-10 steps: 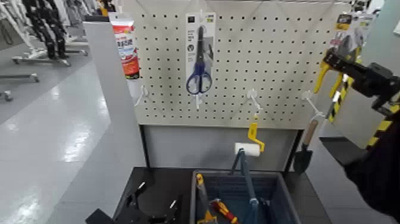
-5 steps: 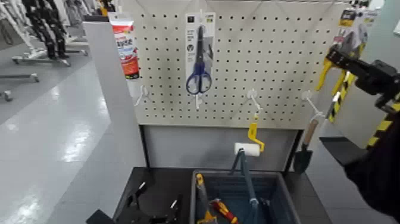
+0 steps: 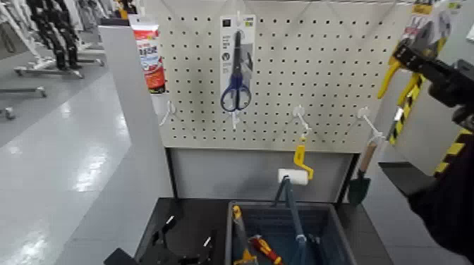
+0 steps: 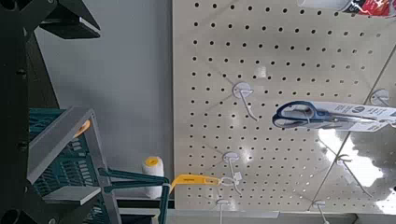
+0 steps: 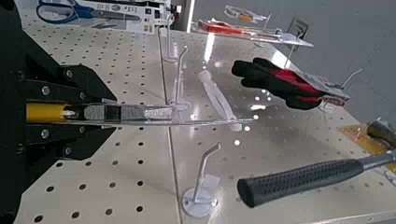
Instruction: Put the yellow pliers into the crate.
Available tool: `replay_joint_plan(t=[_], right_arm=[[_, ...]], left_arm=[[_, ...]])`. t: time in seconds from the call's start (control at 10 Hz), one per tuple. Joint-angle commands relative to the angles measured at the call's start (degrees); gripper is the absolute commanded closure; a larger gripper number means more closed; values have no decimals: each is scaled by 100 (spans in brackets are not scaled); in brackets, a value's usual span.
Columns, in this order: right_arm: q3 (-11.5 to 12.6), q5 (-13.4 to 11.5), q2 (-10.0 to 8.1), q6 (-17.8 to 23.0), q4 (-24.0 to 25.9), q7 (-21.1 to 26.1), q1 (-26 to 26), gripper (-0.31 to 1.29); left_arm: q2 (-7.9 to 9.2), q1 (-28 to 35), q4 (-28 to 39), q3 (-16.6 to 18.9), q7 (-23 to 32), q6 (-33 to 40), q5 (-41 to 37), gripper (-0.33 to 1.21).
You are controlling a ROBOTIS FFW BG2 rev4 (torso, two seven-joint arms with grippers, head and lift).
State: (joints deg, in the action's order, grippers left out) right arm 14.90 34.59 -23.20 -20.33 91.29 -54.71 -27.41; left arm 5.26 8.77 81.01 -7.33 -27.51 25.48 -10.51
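Yellow handles catch our eye at the head view's upper right, where the right gripper [image 3: 409,56] is clenched on the yellow pliers [image 3: 403,74] beside the pegboard [image 3: 317,70]. The crate [image 3: 331,232] sits at the bottom centre, well below them.

In the left wrist view we see the crate's [image 4: 56,159] ribbed wall; that claw is wide open and empty.

In the right wrist view the pliers' carded handle [image 5: 103,113] is clamped at the left edge.
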Motion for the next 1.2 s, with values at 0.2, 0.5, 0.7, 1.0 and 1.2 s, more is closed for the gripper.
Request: replay_joint_plan(t=[0.2,0.5,0.7,1.0,1.2], right_arm=[[-49,47,378,-68,662,189,474,117],[-427,-14,765,2,618,250,817,117],[-488,-339,1002,108,521,417,1151,117],[-559,-498,1283,134,468,505,1669,117],[-603,-585,1415,134,433,549,1968,117]], left_arm=[[1,-42,-112,-85,18,0,-100,12],[27,-183,-455,-278,79,159,-293,12],[45,-306,-789,-524,272,431,-531,12],[159,-350,-754,-612,264,414,-513,12],[150,-332,-727,-577,272,422,-460,12]])
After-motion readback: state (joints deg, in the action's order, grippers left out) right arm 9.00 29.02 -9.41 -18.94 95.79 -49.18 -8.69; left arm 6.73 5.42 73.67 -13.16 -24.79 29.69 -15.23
